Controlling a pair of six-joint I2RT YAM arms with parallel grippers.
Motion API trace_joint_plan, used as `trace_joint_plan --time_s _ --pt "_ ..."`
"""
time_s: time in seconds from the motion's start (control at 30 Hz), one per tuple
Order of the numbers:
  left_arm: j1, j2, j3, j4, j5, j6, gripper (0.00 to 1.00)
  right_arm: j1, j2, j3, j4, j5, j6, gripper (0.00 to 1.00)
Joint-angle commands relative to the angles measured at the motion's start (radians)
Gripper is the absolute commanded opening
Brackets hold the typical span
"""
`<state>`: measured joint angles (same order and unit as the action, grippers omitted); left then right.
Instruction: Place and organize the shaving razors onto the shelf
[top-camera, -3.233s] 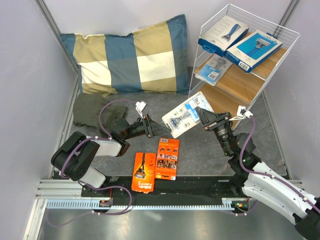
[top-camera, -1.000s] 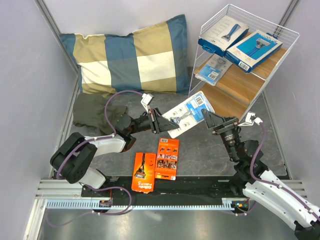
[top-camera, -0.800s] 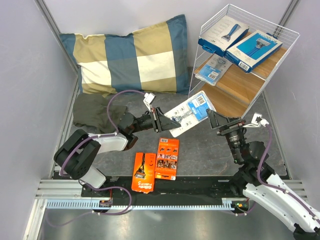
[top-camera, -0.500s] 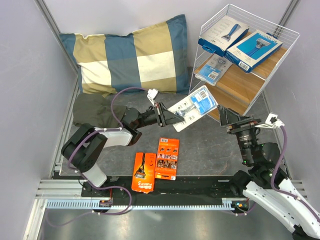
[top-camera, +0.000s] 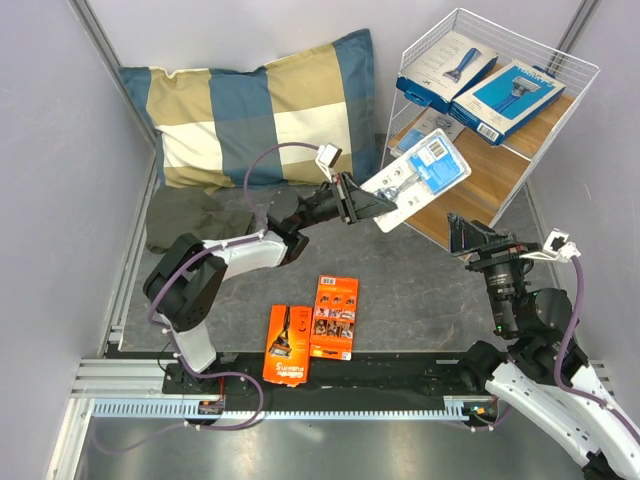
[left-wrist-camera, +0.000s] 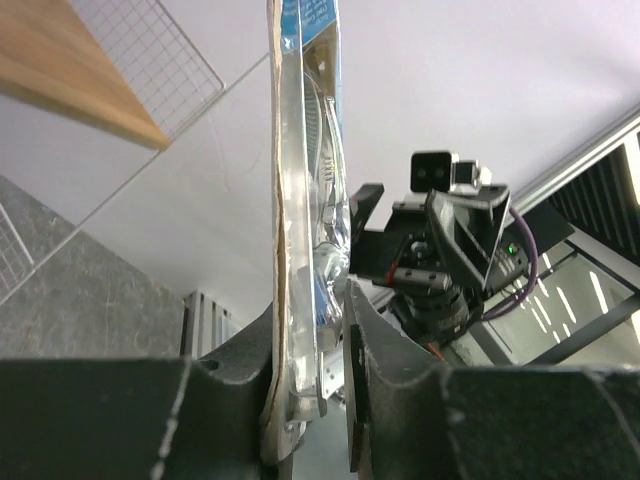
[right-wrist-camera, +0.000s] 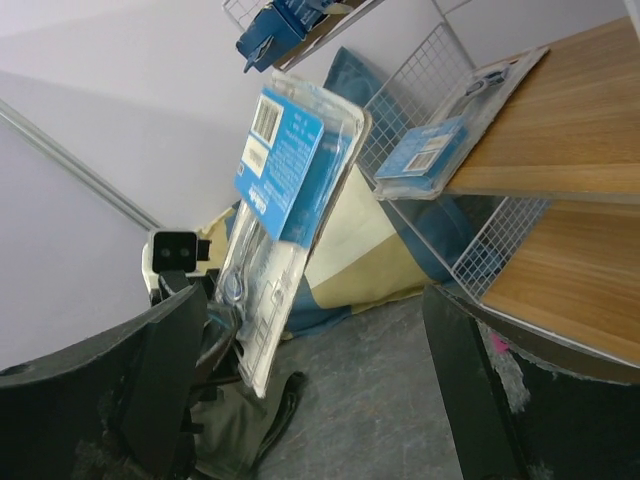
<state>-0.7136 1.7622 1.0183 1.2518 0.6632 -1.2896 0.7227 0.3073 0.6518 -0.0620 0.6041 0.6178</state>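
**L gripper (top-camera: 368, 205) clamped on pack (top-camera: 420, 178); R gripper (top-camera: 468, 235) wide apart**

L gripper: fingers (left-wrist-camera: 385, 370) pinch the pack's lower edge. In the left wrist view the pack sits edge-on btwn them, centre frame.

Top view, near to far:
- Orange cards (top-camera: 335, 315), lower centre, flat on the floor, side by side and touching.
- R gripper, lower right, holds nothing. It sits just below the pack and apart from it.
- L arm reaches from lower left to centre. Pack is held up and tilted, label end twd upper right, in front of the shelf (top-camera: 495, 185). Contact w/ shelf: can't tell.
- 2nd pack (right-wrist-camera: 440, 140) lies on the middle board, partly hidden in the top view.
- Blue boxes (top-camera: 447, 65), upper right, side by side on the top board.
- Pillow (top-camera: 265, 110), upper left, w/ dark cloth (top-camera: 185, 220) below it.
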Motion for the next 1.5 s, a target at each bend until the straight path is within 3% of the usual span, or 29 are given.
trace_joint_plan --time_s 0.0,0.3,0.6,1.47 --pt "-0.026 0.045 0.123 -0.145 -0.077 0.021 0.02 0.000 -0.028 0.040 -0.030 0.037 -0.035 0.96" --pt "-0.052 0.092 0.154 -0.206 -0.129 0.004 0.02 -0.002 -0.080 0.055 -0.073 0.074 -0.061 0.96" --pt "-0.096 0.180 0.308 -0.347 -0.152 0.019 0.02 0.000 -0.099 0.072 -0.104 0.094 -0.076 0.96" --pt "-0.199 0.325 0.618 -0.630 -0.444 0.018 0.09 0.001 -0.073 0.190 -0.208 0.016 -0.110 0.95"
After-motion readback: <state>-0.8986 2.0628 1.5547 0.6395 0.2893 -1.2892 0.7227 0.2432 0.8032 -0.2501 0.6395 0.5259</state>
